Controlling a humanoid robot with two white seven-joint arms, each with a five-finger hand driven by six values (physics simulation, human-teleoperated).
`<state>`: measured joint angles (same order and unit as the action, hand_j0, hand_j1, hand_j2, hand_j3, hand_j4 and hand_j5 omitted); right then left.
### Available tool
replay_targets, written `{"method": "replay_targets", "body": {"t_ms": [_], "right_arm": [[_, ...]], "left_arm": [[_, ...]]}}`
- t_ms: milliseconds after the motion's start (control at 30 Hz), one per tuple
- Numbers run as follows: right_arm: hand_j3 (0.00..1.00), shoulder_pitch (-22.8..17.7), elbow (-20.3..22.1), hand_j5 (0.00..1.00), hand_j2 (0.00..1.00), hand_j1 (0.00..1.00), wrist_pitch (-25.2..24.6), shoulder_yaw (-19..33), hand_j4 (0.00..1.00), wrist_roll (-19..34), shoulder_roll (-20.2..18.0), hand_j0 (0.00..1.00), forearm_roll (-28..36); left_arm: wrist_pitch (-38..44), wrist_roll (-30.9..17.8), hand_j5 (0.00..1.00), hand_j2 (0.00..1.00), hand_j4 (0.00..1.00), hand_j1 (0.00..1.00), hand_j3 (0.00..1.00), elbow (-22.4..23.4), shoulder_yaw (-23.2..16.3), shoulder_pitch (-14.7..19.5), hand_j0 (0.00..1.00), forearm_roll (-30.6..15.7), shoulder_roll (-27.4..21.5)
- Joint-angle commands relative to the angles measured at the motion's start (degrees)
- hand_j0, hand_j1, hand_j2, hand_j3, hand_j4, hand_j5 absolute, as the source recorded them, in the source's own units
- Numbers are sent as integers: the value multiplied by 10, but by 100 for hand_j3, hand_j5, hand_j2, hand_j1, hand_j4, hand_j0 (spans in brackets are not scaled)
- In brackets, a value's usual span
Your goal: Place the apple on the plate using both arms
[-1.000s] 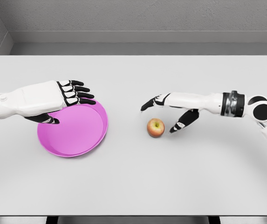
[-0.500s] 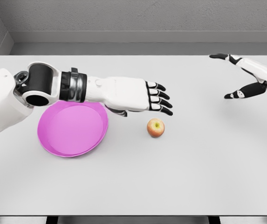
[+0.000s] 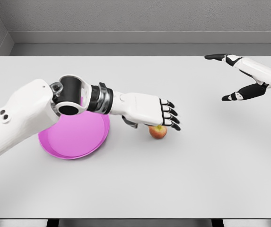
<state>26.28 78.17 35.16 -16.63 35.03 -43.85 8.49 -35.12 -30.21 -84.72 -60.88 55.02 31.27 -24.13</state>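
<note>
A red-yellow apple [image 3: 158,133] lies on the grey table, right of the pink plate [image 3: 74,137]. My left hand [image 3: 161,116] reaches across from the left and hovers just over the apple, covering its top; the fingers are stretched out and hold nothing. The left forearm crosses above the plate's far rim. My right hand [image 3: 230,75] is raised at the far right, well away from the apple, with its fingers spread.
The grey table [image 3: 173,179] runs to a front edge at the bottom of the picture. A grey wall stands behind its far edge.
My left hand has come down and a little to the right, from beside the apple to right over it. The right hand has barely shifted, staying at the far right.
</note>
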Motion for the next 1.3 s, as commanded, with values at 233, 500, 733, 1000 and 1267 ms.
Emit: {"method": "replay_targets", "body": {"t_ms": [233,500,733,1000,1267], "right_arm": [[100,-1,1,100,100,100,-2,0,100,0,0,100,4],[100,-4,4,100,100,100,-2,0,100,0,0,100,4],[100,-8,10,100,100,100,-2,-1,100,0,0,100,4],[100,-9,10,100,100,100,-2,-1,100,0,0,100,4],[100,-11,10,100,100,100,-2,-1,100,0,0,100,4]], "left_arm": [[1,0,99,99,99,99,99,49,-17,-4,99,28,35],[1,0,92,92,92,92,92,61,-24,-4,92,47,46],[1,0,86,86,86,86,86,61,-33,-7,86,56,47],[1,0,86,86,86,86,86,88,-34,-5,86,67,63],[1,0,86,86,86,86,86,92,-34,-5,86,70,66]]}}
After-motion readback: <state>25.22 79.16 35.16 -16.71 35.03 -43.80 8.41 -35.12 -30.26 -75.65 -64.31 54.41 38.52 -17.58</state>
